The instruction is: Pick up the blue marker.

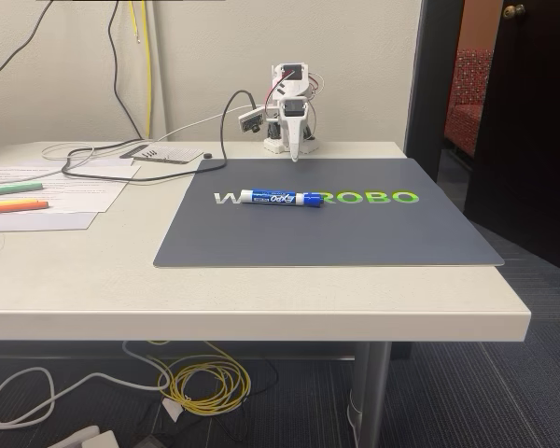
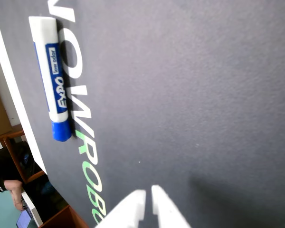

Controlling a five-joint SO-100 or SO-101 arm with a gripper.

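The blue marker [image 2: 52, 78] has a smooth, slightly glossy plastic barrel, the dark grey mat [image 1: 355, 233] beneath looks matt (finely textured in the wrist view), and the gripper [image 2: 147, 198] is white plastic.

Blue marker [image 1: 279, 198] lying crosswise on the mat [image 1: 355, 238], arm [image 1: 290, 117] behind it, highlighters [image 1: 14, 197] far left.

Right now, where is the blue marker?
In the fixed view the blue marker lies flat across the lettering on the grey mat, in front of the arm; in the wrist view it sits upper left, away from the fingers.
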